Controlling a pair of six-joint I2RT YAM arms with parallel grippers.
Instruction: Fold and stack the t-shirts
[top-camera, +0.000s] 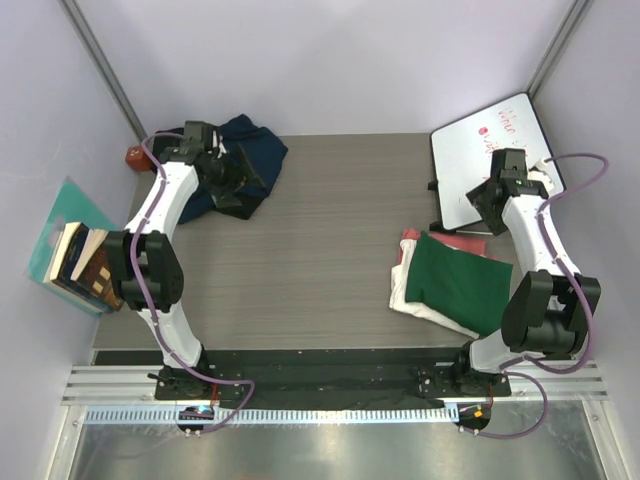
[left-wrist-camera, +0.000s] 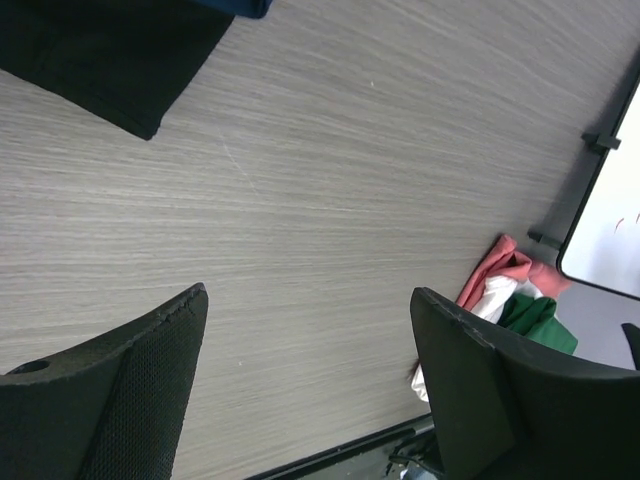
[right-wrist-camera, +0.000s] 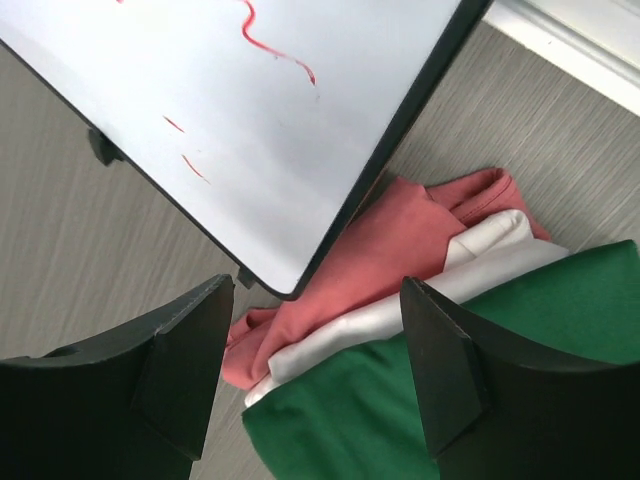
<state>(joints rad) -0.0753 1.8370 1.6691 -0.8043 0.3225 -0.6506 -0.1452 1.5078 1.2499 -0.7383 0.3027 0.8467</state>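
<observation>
The left pincer (left-wrist-camera: 308, 295) gapes wide and empty over bare tabletop (left-wrist-camera: 350, 150). The black t-shirt (left-wrist-camera: 90, 50) lies just ahead of it, off to one side. The right pincer (right-wrist-camera: 315, 290), also open and empty, hovers by the green t-shirt (right-wrist-camera: 400, 400), well apart.

Grey wood-grain table (top-camera: 330, 220) boxed in by pale lilac walls (top-camera: 330, 60). Grey metal posts (top-camera: 100, 65) at far corners. Whiteboard (top-camera: 462, 168) with red writing at far right. Books (top-camera: 85, 265) on teal sheet (top-camera: 62, 210) at left. Soft, even light.
</observation>
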